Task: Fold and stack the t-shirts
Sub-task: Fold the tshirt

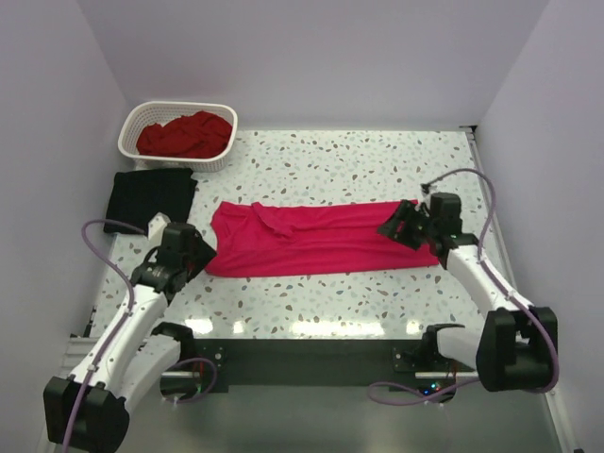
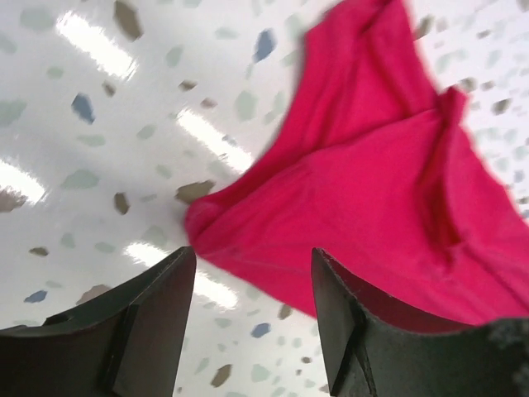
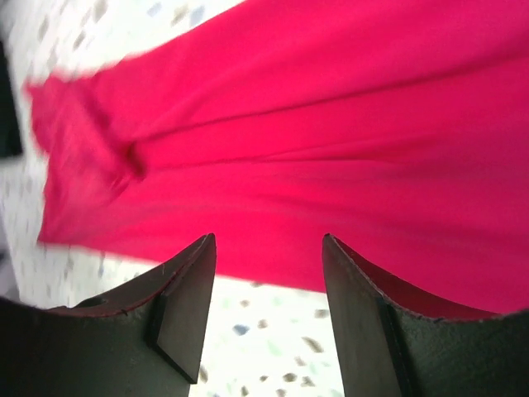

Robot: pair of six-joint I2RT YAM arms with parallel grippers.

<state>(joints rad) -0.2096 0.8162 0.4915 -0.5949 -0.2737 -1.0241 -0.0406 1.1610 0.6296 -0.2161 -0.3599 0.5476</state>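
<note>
A bright pinkish-red t-shirt [image 1: 316, 238] lies folded into a long band across the middle of the table. It also shows in the left wrist view [image 2: 388, 190] and the right wrist view [image 3: 314, 149]. My left gripper [image 1: 206, 253] is open and empty at the band's left end, just off its near corner [image 2: 254, 263]. My right gripper [image 1: 396, 226] is open and empty above the band's right end [image 3: 269, 248]. A black t-shirt [image 1: 150, 194] lies folded at the left. A darker red t-shirt [image 1: 186, 134] is crumpled in the basket.
A white lattice basket [image 1: 138, 121] stands at the back left corner. White walls close in the left, back and right sides. Speckled tabletop [image 1: 330, 302] shows between the shirt and the near edge.
</note>
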